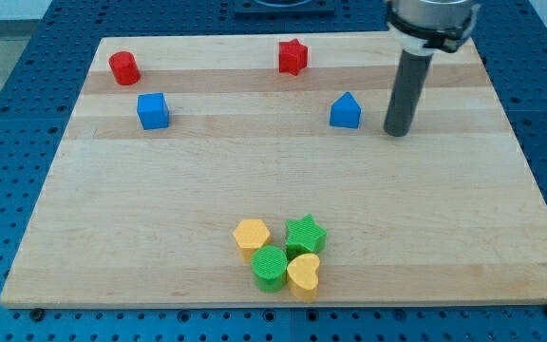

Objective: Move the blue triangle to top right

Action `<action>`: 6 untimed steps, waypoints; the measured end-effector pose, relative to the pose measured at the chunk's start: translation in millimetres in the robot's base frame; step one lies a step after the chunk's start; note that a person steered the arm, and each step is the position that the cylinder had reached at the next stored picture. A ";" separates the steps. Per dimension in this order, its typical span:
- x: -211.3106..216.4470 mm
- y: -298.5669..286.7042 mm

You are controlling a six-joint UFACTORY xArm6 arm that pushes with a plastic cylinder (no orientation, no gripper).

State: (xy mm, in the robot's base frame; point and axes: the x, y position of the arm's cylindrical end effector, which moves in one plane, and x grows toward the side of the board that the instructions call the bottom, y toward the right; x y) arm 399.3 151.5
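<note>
1. The blue triangle (346, 111) is a small solid block in bright blue, with a peaked top that rises to a point and flat, slightly darker front faces; it stands upright on the wooden board (160, 228), right of the board's middle line and in its upper half.
2. My tip (397, 131) stands at about 3 o'clock from the blue triangle, just beside it but with a strip of bare wood between them, so the two are apart.
3. The arm ends in a plain dark rod with no pincer, so there is nothing to stand wide, narrow or closed on anything; the rod holds no block.
4. The red star (292, 56) lies at about 10 o'clock from the blue triangle, near the board's top edge.
5. The blue cube (153, 110) sits at 9 o'clock from the triangle, well apart, on the left half of the board.
6. The red cylinder (123, 67) is at about 11 o'clock from the blue cube, near the top left corner.
7. Well apart at about 7 o'clock from the triangle, near the bottom edge, four blocks cluster tightly: a yellow hexagon (251, 235), a green star (305, 234), a green cylinder (270, 267) and a yellow heart (304, 273).
</note>
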 end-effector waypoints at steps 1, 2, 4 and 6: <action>0.4 -4.0; 24.3 -45.7; 30.9 -106.8; -81.0 -31.8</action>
